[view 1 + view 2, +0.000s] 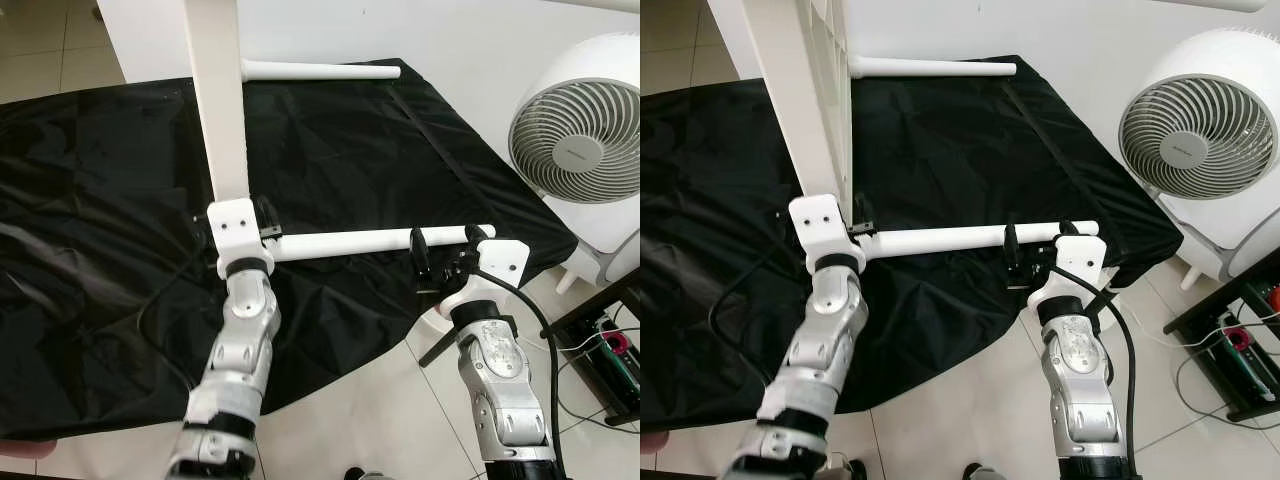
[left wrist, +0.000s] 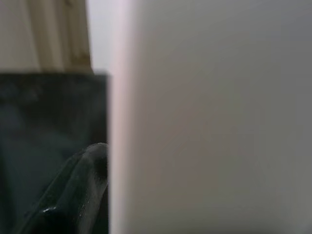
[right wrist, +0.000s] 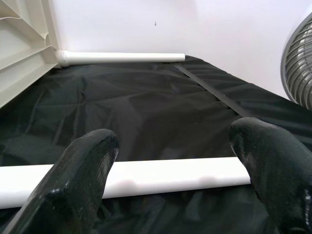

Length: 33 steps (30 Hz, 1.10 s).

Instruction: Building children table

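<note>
A white tabletop (image 1: pixel 220 95) stands on its edge on a black sheet (image 1: pixel 90 250) spread over a table (image 1: pixel 350 420), with two white legs jutting sideways from it toward the robot's right. The far leg (image 1: pixel 320 71) lies along the sheet near the wall (image 1: pixel 450 40). The near leg (image 1: pixel 370 241) runs level above the sheet from the tabletop's lower corner toward a white fan (image 1: pixel 585 130) that stands just off the sheet's right edge. The left gripper (image 1: pixel 262 222) sits at that lower corner, close against the tabletop where the near leg joins it; in its wrist view one black finger (image 2: pixel 73 195) lies right beside a blurred white surface, and whether the fingers are clenched or released I cannot tell. The right gripper (image 1: pixel 447 250) is at the free end of the near leg, its fingers (image 3: pixel 80 180) spread wide apart, one on each side of the leg's last stretch, with the leg passing between them and no clear grasp on it. A black cable (image 1: pixel 530 310) loops along the right arm. In front of the fan, a dark stand (image 1: pixel 615 350) with wires sits on the tiles.
</note>
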Tool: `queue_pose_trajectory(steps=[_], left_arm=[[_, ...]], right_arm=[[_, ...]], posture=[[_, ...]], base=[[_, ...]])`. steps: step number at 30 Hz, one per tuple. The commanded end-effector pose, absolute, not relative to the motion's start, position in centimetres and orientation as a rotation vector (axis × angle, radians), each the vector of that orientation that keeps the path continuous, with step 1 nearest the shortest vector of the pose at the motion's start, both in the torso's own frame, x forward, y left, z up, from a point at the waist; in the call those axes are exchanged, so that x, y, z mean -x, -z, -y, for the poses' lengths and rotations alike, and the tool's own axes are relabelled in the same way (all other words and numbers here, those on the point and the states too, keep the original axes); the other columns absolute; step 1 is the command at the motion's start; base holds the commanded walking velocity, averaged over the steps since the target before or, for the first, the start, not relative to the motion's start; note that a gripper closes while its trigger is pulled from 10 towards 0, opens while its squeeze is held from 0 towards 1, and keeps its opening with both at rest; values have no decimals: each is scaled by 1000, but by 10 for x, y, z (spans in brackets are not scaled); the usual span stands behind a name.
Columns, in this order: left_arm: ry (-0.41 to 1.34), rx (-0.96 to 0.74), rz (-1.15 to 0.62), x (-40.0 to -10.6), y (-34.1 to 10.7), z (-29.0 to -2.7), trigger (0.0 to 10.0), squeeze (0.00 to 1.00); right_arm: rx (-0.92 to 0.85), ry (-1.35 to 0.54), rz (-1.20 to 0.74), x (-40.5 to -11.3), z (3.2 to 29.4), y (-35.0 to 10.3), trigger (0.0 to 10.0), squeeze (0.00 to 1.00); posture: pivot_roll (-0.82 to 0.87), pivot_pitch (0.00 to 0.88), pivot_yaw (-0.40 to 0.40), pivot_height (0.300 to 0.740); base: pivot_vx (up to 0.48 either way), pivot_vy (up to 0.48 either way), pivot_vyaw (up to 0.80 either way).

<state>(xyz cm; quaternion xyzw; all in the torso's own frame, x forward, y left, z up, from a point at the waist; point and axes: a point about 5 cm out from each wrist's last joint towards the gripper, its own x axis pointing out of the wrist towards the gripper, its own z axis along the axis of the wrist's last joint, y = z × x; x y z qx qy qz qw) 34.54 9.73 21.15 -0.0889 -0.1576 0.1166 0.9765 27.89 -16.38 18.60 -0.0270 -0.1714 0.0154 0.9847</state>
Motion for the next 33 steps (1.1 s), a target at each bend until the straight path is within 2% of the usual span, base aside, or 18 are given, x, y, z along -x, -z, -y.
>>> queue_pose_trajectory(steps=[1,15,16,17,18,19,20,21,33], left_arm=[[-253,270,362,-347,-232,-74,10000,0],[-208,236,423,-359,-244,-73,10000,0],[-197,223,424,-359,-242,-73,7686,0],[-197,223,424,-359,-242,-73,7686,0],[-178,215,430,-359,-241,-72,4941,0],[-178,205,427,-359,-240,-72,3686,0],[-178,205,427,-359,-240,-72,3686,0],[-172,191,426,-359,-239,-73,0,0],[-159,112,415,-362,-237,-74,0,0]], right_arm=[[55,-17,348,-277,167,-188,10000,0],[51,-16,349,-276,166,-187,10000,0],[51,-16,350,-276,166,-187,10000,0],[51,-16,350,-276,166,-187,10000,0],[50,-15,350,-276,166,-187,10000,0],[50,-15,350,-276,166,-187,10000,0],[50,-15,350,-276,166,-187,10000,0],[49,-15,350,-276,166,-188,10000,0],[46,-12,349,-279,166,-188,10000,0]], posture=[[-119,171,-21,740],[-121,160,-16,740],[-119,162,-17,740],[-119,162,-17,740],[-119,162,-17,740],[-116,165,-19,740],[-116,165,-19,740],[-112,168,-20,740],[-96,176,-22,740]], base=[[0,0,0],[0,0,0],[0,0,0],[0,0,0],[0,0,0],[0,0,0],[0,0,0],[0,0,0],[0,0,0]])
